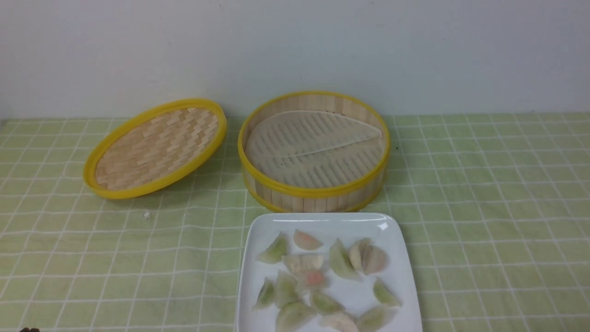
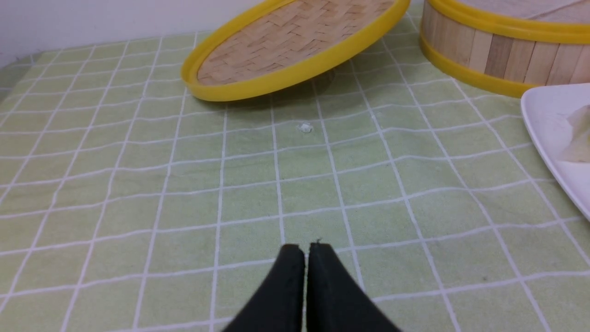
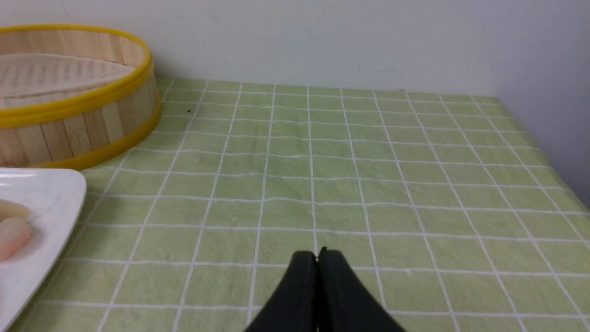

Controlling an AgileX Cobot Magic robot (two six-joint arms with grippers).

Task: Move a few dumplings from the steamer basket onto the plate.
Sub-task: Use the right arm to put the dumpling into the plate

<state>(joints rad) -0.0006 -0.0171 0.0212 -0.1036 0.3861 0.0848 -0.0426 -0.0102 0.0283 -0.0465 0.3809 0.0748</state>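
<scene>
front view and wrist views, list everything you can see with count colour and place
dumplings: about a dozen, pale green, pinkish and creamy white, on the plate
plate: one, glossy white, square, nearest the robot, in front of the basket
steamer basket: one, bamboo with yellow rims, whitish liner folded inside, no dumplings seen in it, behind the plate
lid: one, woven bamboo with yellow rim, tilted, left of the basket
crumb: one, whitish, on the cloth in front of the lid
tablecloth: one, light green with white grid, covering the table
left claw: one, black, shut, empty, over bare cloth
right claw: one, black, shut, empty, over bare cloth

Plate (image 1: 258,240) near edge cut off.
</scene>
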